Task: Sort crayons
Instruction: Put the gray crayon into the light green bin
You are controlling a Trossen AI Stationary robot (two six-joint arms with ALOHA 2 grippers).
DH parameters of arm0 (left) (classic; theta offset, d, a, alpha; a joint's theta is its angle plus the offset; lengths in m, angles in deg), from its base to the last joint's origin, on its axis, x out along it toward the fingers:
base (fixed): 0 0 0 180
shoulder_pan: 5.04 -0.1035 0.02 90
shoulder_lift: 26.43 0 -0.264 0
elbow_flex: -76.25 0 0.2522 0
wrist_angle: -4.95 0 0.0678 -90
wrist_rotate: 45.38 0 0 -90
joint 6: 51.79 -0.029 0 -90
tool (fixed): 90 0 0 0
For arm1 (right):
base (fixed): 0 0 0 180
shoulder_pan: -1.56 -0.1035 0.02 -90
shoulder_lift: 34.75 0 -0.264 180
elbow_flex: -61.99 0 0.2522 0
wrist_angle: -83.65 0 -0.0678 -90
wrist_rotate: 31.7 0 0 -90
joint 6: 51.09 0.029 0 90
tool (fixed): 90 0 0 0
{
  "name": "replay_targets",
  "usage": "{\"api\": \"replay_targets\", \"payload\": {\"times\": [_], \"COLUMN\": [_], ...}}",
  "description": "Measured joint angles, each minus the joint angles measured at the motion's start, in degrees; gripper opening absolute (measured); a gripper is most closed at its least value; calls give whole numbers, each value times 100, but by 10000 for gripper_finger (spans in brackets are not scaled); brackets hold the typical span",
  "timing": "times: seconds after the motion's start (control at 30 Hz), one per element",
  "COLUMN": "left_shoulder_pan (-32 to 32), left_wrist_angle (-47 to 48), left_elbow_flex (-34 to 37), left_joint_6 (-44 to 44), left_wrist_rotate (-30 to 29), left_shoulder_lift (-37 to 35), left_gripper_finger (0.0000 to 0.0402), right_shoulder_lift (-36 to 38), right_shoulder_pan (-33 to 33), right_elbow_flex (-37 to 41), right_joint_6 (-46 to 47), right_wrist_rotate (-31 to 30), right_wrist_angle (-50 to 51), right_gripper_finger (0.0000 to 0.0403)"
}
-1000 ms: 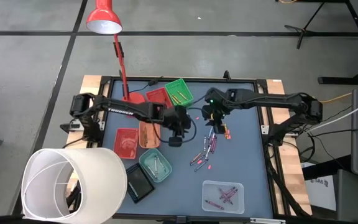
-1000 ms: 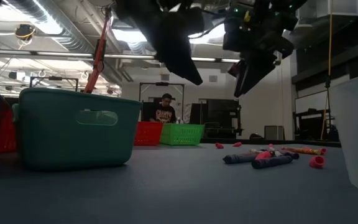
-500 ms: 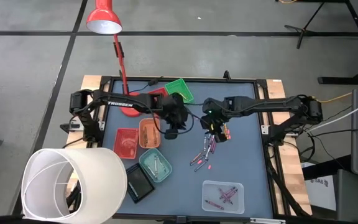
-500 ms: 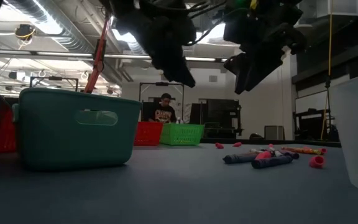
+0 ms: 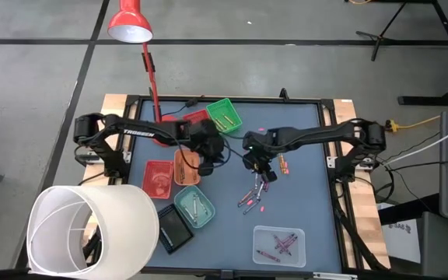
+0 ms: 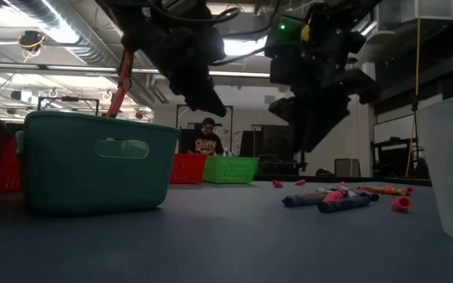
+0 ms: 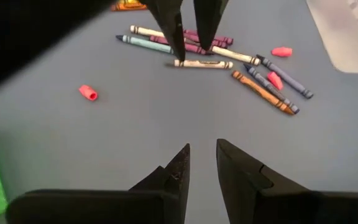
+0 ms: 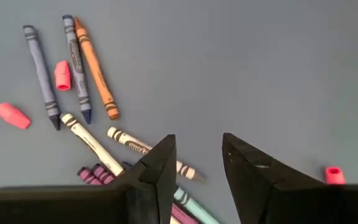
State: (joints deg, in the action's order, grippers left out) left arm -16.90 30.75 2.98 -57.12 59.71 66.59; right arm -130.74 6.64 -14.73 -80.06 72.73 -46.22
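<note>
Loose crayons (image 5: 257,190) lie in a heap on the blue-grey table, right of centre, and also show in the low view (image 6: 336,198). My right gripper (image 5: 257,163) hangs open just over the far end of the heap. Its fingers (image 8: 197,163) stand above a white crayon (image 8: 129,144) and touch nothing. My left gripper (image 5: 208,153) hovers above the table beside the orange tray (image 5: 187,167). Its fingers (image 7: 201,163) are a little apart with nothing between them. In the left wrist view the crayons (image 7: 229,53) lie ahead, with the right gripper's tips over them.
Green (image 5: 224,113), red (image 5: 197,120), another red (image 5: 159,177) and teal (image 5: 194,206) trays stand at the table's left. A clear tray (image 5: 280,243) with crayons sits near the front. Pink bits (image 7: 88,93) lie scattered. A white cylinder (image 5: 92,229) and a red lamp (image 5: 128,22) stand at the left.
My right gripper has come down and toward the table's left and near edge, over the crayon heap, rolling a little. My left gripper has moved toward the table's left and far side, away from the heap. Neither has changed its opening.
</note>
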Motion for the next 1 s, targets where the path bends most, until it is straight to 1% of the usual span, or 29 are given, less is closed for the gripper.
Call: {"api": "replay_targets", "payload": {"times": [0.27, 0.43, 0.5, 0.73, 0.9, 1.0], "left_shoulder_pan": [126, 264, 342, 690, 908, 1006], "left_wrist_angle": [-705, -781, -785, -769, -643, -644], "left_elbow_flex": [431, 577, 649, 864, 886, 886], "left_joint_6": [219, 353, 357, 372, 355, 348], "left_wrist_rotate": [-28, -70, -93, -98, -74, -63], "left_shoulder_lift": [-40, -48, -53, -55, -55, -55], "left_gripper_finger": [64, 64, 64, 64, 64, 64], "right_shoulder_lift": [-302, -455, -465, -467, -467, -467], "right_shoulder_pan": [-56, -67, -67, -52, -36, 27], "right_elbow_flex": [0, 13, 20, 2, -2, -2], "right_joint_6": [-444, -793, -742, -483, -458, -454], "right_wrist_rotate": [60, 45, -90, -893, -1195, -1241], "right_wrist_angle": [112, 173, 107, -92, -257, -401], "right_gripper_finger": [129, 129, 129, 129, 129, 129]}}
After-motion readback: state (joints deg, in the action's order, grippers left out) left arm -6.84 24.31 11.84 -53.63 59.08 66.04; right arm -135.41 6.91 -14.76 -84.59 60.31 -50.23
